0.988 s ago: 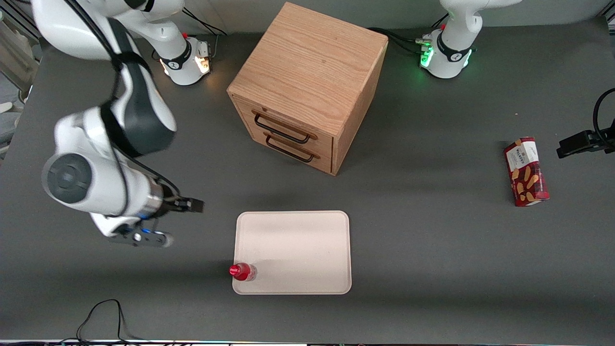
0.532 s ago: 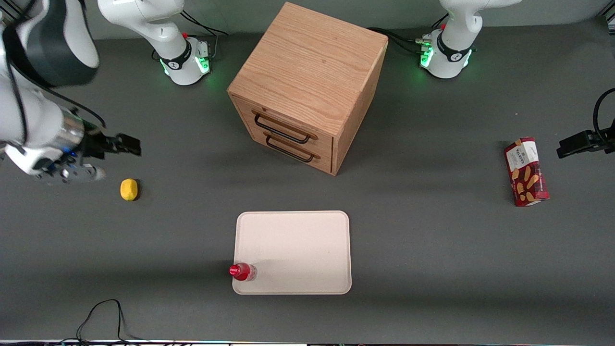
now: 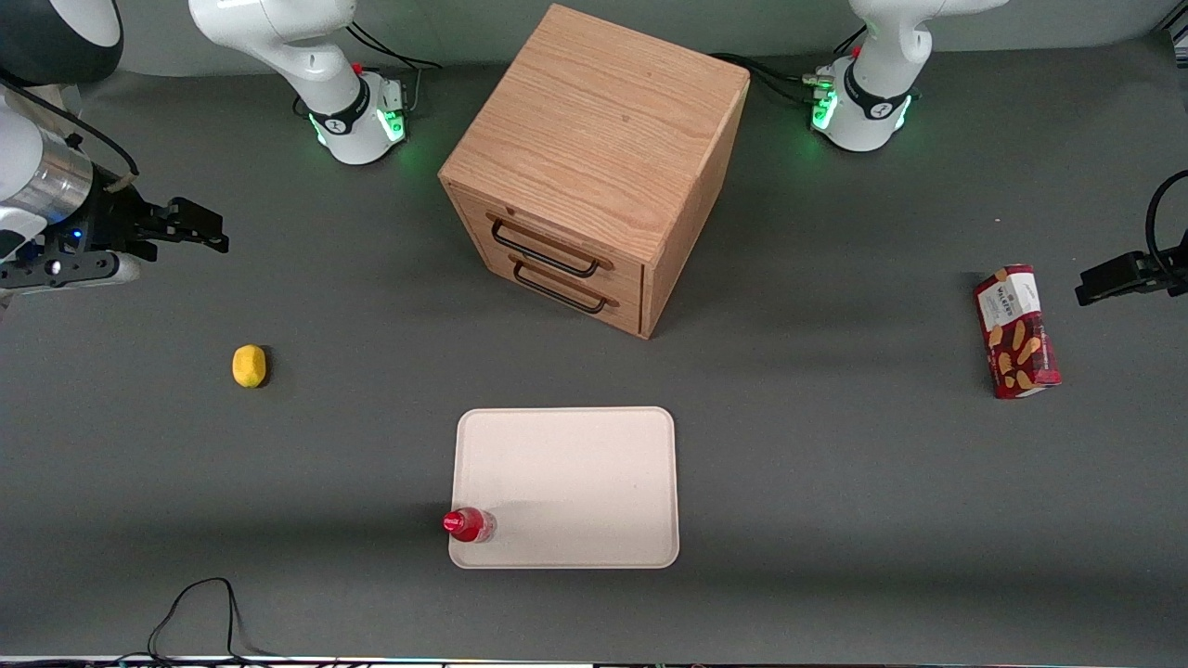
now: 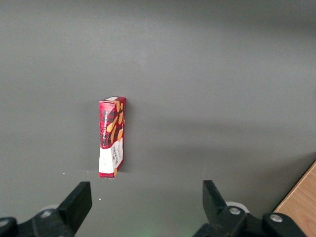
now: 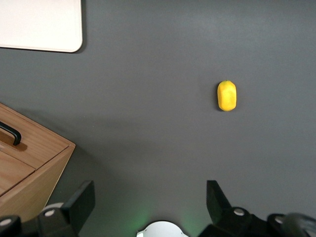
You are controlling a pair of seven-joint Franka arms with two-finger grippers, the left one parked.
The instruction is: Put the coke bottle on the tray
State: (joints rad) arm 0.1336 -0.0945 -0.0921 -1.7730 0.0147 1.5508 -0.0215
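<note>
black and spread wide, the gripper (image 3: 209,232) hangs at the far left edge of the front view, above bare grey table (image 3: 835,482), holding nothing — in the right wrist view its two fingers (image 5: 81,205) stand well apart with open table between them. the gripper (image 5: 148,207) looks down on a yellow lemon (image 5: 226,95) lying alone on the grey surface. in the front view the lemon (image 3: 249,365) sits lower in the frame than the gripper, nearer the camera.

the coke bottle (image 3: 469,524) stands upright on the tray (image 3: 566,482), in the tray's lower-left corner, red cap up, well apart from the gripper. the tray lies flat at lower centre — one rounded corner (image 5: 39,24) shows in the right wrist view.

a wooden drawer cabinet (image 3: 594,167) with two black handles fills the upper centre. a red snack box (image 3: 1016,331) lies toward the parked arm's end of the table.
</note>
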